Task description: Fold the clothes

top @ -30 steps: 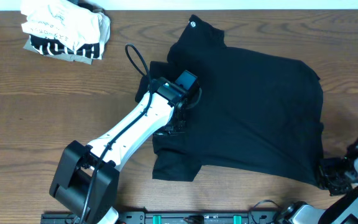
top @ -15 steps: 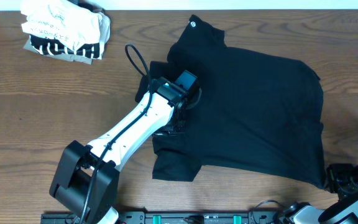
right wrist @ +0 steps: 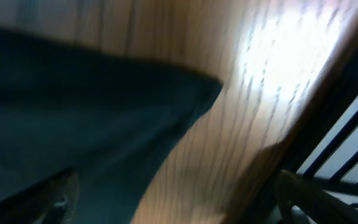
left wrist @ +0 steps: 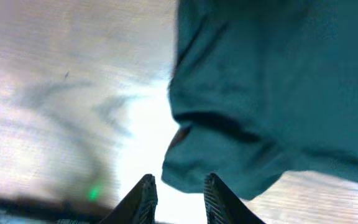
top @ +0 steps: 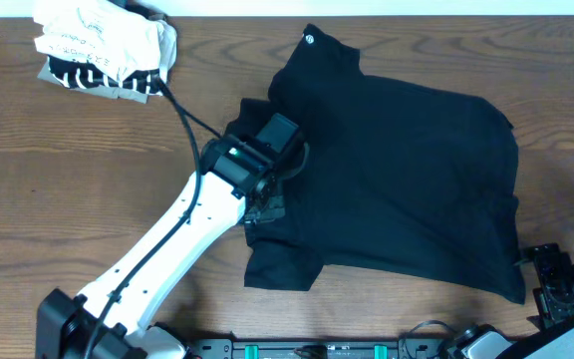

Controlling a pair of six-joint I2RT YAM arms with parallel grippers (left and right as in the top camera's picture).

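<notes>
over the black shirt (top: 407,179), left hand (top: 267,204)

Shirt (top: 407,179) right of folded pile (top: 103,50)

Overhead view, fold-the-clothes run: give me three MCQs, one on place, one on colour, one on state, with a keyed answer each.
1. Where does the pile of folded white and black striped clothes lie?
A. far left corner of the table
B. near right corner
C. on top of the shirt

2. What colour is the large short-sleeved T-shirt spread on the wooden table?
A. white
B. black
C. red

3. How does the T-shirt lie?
A. folded into a small square
B. spread out, not yet folded
C. hanging off the table edge

Answers:
1 A: the pile of folded clothes sits at the top left of the wooden table.
2 B: the T-shirt is black all over.
3 B: its body and sleeves lie open, with the left gripper over its left edge and the right gripper off its corner.
</notes>
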